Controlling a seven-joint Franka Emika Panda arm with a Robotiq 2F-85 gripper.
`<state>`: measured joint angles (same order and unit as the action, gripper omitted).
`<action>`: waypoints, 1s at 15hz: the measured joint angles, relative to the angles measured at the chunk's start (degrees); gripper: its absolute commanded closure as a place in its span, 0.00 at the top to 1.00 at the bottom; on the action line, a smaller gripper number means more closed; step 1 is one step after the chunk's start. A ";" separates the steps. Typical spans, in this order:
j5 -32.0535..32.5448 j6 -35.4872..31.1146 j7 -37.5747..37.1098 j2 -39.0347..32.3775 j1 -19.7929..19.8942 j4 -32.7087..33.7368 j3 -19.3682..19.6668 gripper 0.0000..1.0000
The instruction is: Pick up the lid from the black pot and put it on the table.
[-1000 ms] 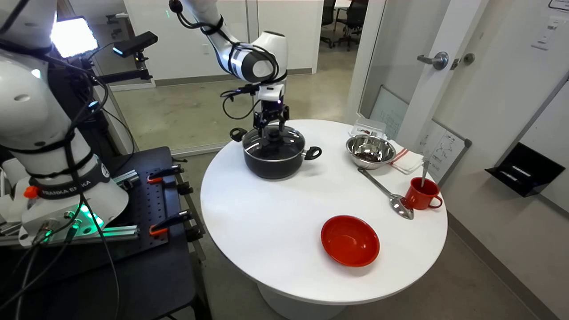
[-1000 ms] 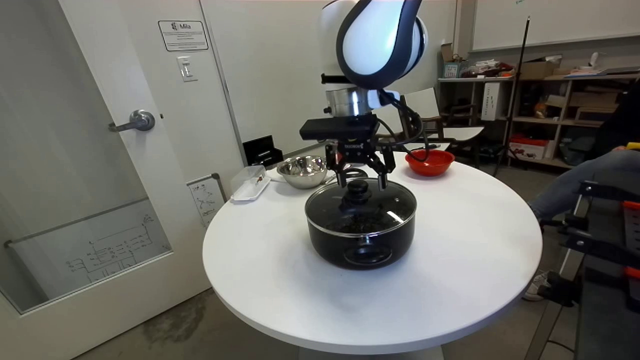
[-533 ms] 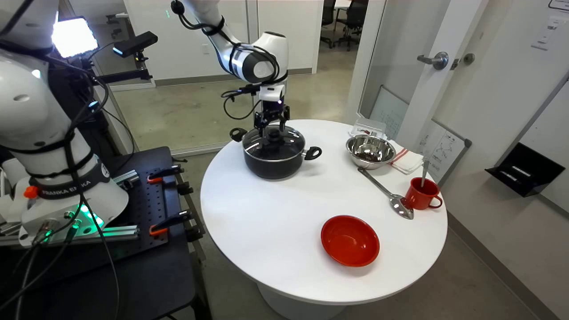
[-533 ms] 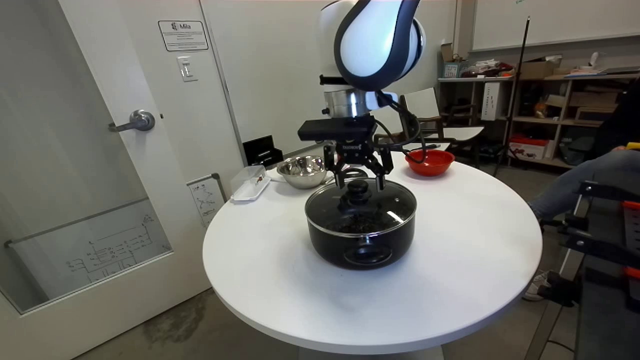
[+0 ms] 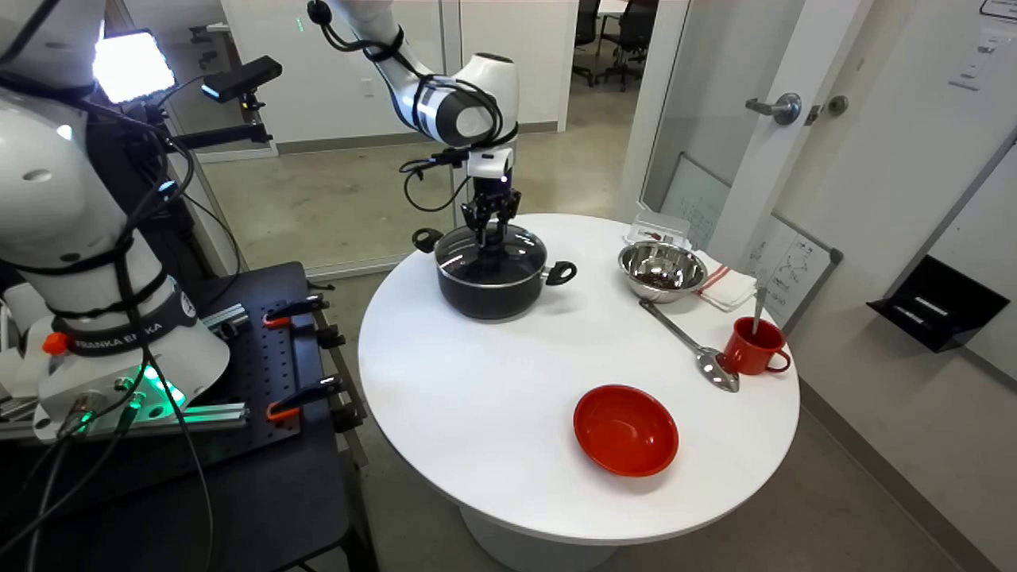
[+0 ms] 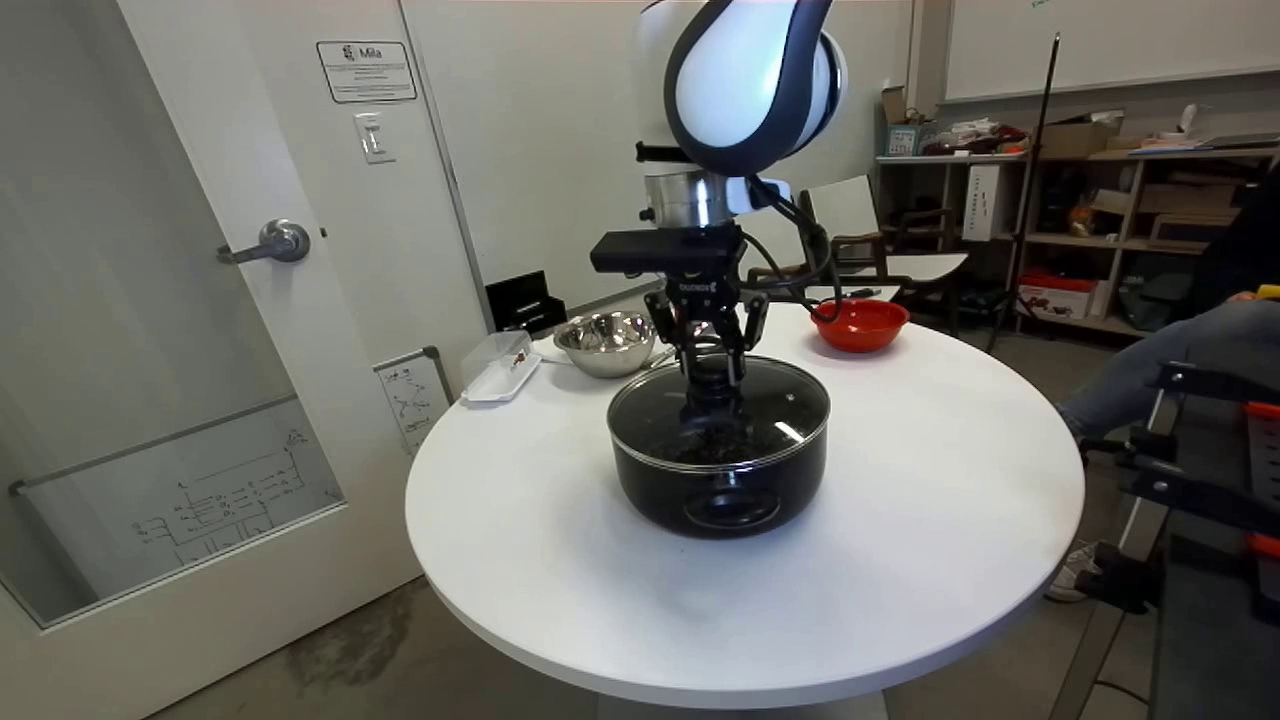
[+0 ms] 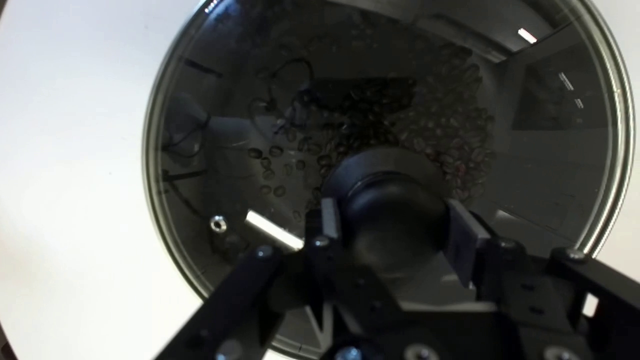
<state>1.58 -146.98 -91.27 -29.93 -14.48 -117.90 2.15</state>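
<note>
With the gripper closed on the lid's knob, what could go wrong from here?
The rounded knob might slip from the gripper during the lift. The wide glass lid, held only at its centre, could tilt and drag the black pot. When set down on the table, it might bump the nearby steel bowl.

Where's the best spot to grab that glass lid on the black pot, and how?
Probably by the dark knob at the centre of the glass lid, from straight above, squeezing opposite sides: it stands up from the glass, while the rim sits close on the black pot, leaving little to catch. The gripper holds the knob that way.
</note>
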 measured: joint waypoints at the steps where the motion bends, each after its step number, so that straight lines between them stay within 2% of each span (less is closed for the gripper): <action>1: 0.00 -0.04 0.00 -0.03 0.04 0.09 0.00 0.26; 11: -0.14 -0.06 0.06 0.13 0.26 0.02 -0.19 0.26; 15: -0.14 -0.06 0.01 2.58 -0.24 -1.74 -0.24 0.26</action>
<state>1.43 -147.04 -91.26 -27.35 -14.73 -119.64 1.91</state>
